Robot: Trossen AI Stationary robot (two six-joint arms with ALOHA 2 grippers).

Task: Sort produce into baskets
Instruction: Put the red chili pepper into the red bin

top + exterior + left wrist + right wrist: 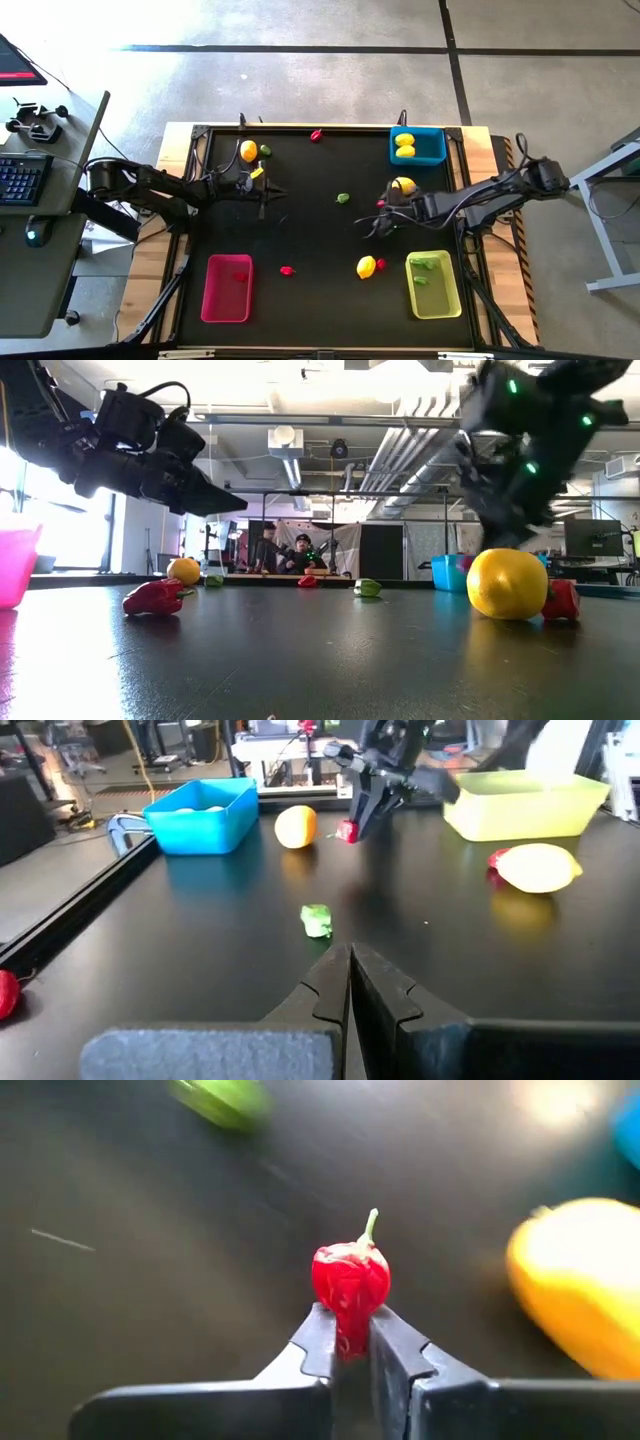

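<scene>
The right gripper (346, 1342) pinches a red pepper (350, 1280) between nearly closed fingers, just beside a lemon (403, 185) near the blue basket (432, 148). The left gripper (348, 982) hovers left of center, its fingers pressed together on nothing.

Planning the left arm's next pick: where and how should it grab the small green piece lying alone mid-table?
Grip the green piece across its narrow middle, coming straight down from above. It lies low and alone on the mat, nothing touching it, directly ahead of the left gripper, whose fingers are closed and must open first.
</scene>
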